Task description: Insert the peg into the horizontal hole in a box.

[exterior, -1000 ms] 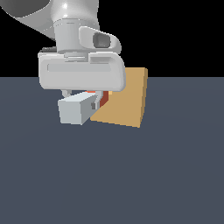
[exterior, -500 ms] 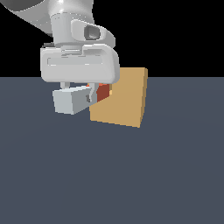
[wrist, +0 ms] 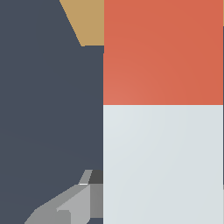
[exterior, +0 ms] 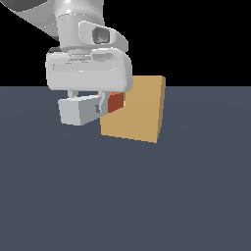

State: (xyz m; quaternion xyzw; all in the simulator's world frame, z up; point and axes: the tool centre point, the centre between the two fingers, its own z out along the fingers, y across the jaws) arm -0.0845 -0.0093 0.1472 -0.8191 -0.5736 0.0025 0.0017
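The peg [exterior: 87, 109] is held clamped in the gripper [exterior: 88, 105], clear of the matte dark floor [exterior: 125, 196], its smooth pale end nearest. Its red tip is seen short of the box [exterior: 139, 109], a flat-faced tan block behind. The hole is hidden; insertion is judged not yet begun.

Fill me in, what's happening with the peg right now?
The arm's gripper holds the peg off the floor, roughly level, with its red end pointed at the tan box. In the exterior view the red end is still short of the box's near face. The hole isn't visible in either view, so I can't tell how well the tip lines up.
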